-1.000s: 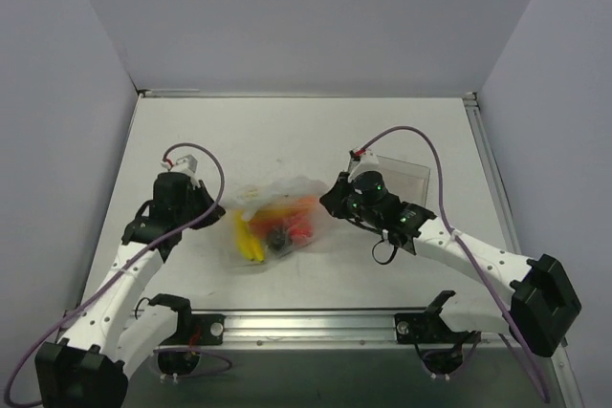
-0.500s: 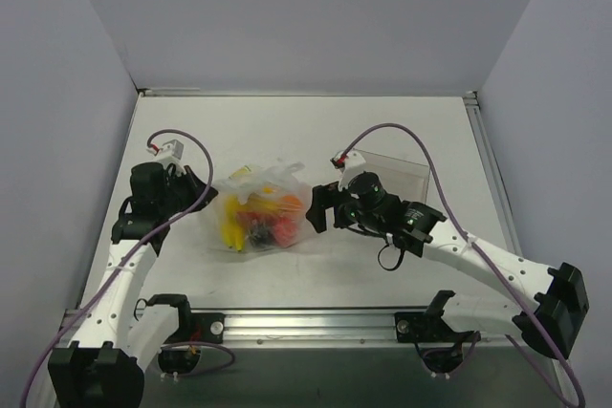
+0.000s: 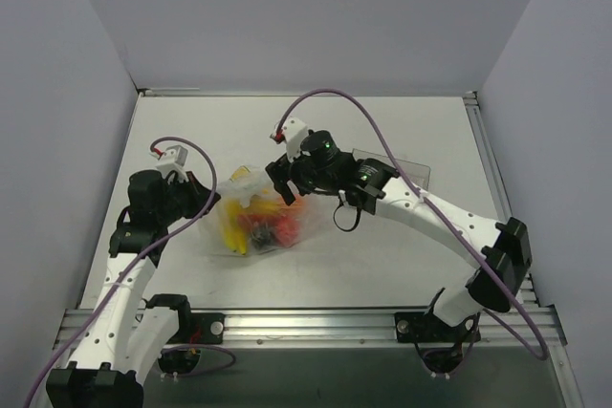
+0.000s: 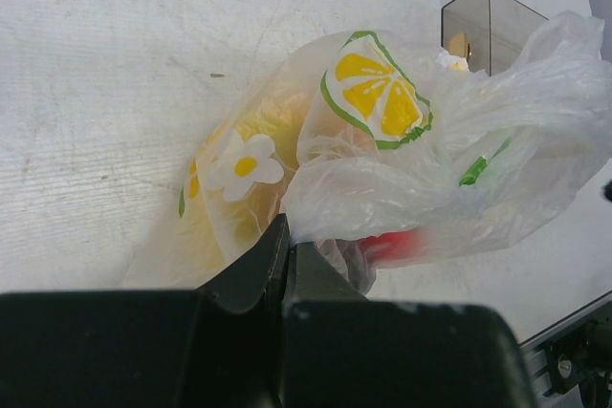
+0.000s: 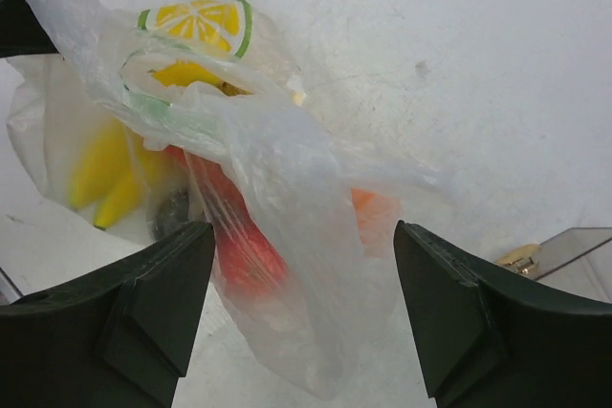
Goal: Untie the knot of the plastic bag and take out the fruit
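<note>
The plastic bag [image 3: 256,215] lies left of the table's middle, thin and whitish with lemon and flower prints [image 4: 382,102]. Through it show the fruit: yellow banana [image 5: 105,179], a red piece [image 5: 244,250], an orange ball [image 5: 375,212] and a dark ball [image 5: 172,209]. My left gripper [image 3: 206,203] is shut on a fold of the bag's left side [image 4: 285,234]. My right gripper [image 3: 280,182] hovers over the bag's top, open [image 5: 303,236], with a loose flap of plastic hanging between its fingers [image 5: 153,303] untouched. I cannot make out the knot.
A clear rigid box [image 3: 402,169] stands on the table to the right of the bag, behind the right arm; its corner shows in both wrist views [image 4: 488,21] [image 5: 564,246]. White walls enclose the table on three sides.
My right gripper has opened and swung left and away over the bag's top. The left gripper has stayed shut on the plastic and has risen a little.
</note>
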`<move>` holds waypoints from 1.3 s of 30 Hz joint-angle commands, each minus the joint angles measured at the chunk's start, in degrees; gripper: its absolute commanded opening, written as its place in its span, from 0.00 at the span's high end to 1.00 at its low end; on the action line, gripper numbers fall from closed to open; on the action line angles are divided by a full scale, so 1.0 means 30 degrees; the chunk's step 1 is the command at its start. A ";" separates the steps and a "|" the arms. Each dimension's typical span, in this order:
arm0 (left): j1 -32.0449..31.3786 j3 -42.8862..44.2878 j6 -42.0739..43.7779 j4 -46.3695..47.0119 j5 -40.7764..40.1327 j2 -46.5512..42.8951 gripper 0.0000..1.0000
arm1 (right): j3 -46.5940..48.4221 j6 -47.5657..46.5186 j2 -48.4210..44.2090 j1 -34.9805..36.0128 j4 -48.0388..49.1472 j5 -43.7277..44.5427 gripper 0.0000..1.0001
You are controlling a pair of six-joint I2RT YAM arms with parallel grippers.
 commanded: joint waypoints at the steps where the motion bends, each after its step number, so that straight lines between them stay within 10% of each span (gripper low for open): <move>1: -0.0147 0.0313 0.0588 0.0245 0.0460 -0.0435 1.00 | 0.1384 -0.1195 0.1460 0.0469 -0.0841 -0.0509 0.24; 6: -0.0206 0.0430 0.0881 -0.0135 0.0109 -0.0407 1.00 | 0.1796 -0.1166 0.2402 0.0470 -0.0724 0.2000 0.51; 10: -0.0149 0.0693 0.0269 -0.1130 -0.2697 -0.0378 1.00 | 0.1504 -0.0435 0.1588 0.0440 -0.0694 0.4466 0.92; 16: 0.0116 0.1600 -0.1575 -0.1426 -0.5985 0.1464 1.00 | -0.1241 0.5122 -0.2419 -0.0787 -0.0607 0.7080 1.00; 25: 0.0145 0.5202 -0.4418 0.1416 -0.2713 0.6329 1.00 | -0.7959 1.1431 -0.6681 -0.1730 0.5485 0.3273 1.00; 32: -0.1842 0.5531 -0.4773 0.0571 -0.3548 0.3180 0.16 | -0.9188 1.1372 -0.6298 -0.0851 0.7300 0.2948 1.00; 39: -0.7144 0.4036 -0.6645 -0.1366 -1.0545 -0.0523 0.03 | -0.9160 1.0554 -0.5771 0.0232 0.8034 0.3152 1.00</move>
